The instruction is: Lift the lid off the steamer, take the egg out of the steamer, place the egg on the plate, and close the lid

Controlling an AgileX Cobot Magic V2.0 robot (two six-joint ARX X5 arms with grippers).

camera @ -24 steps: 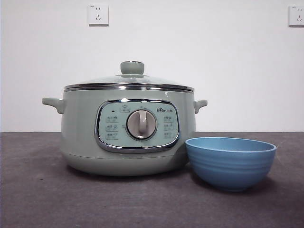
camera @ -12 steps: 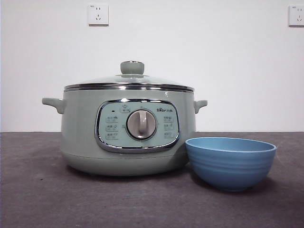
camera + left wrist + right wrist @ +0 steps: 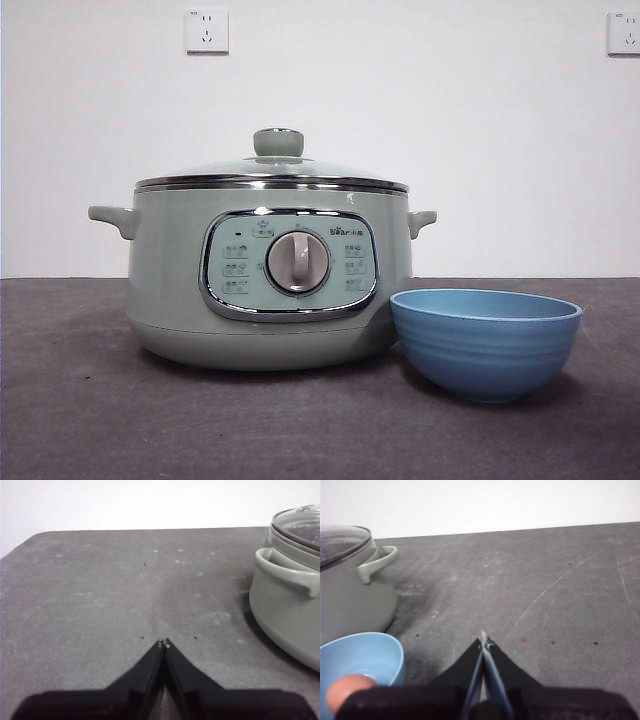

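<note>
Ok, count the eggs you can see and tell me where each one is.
1. An egg lies inside the plate, beside the steamer. The lid is on, so more could be hidden inside.

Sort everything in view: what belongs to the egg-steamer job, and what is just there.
Job:
steamer
lid, on the steamer
plate, beside the steamer
egg, in the plate
left gripper, shut
right gripper, shut

Just there:
wall sockets
table

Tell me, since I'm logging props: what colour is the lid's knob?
Sage green, matching the steamer; the lid knob shows best in the front view.
</note>
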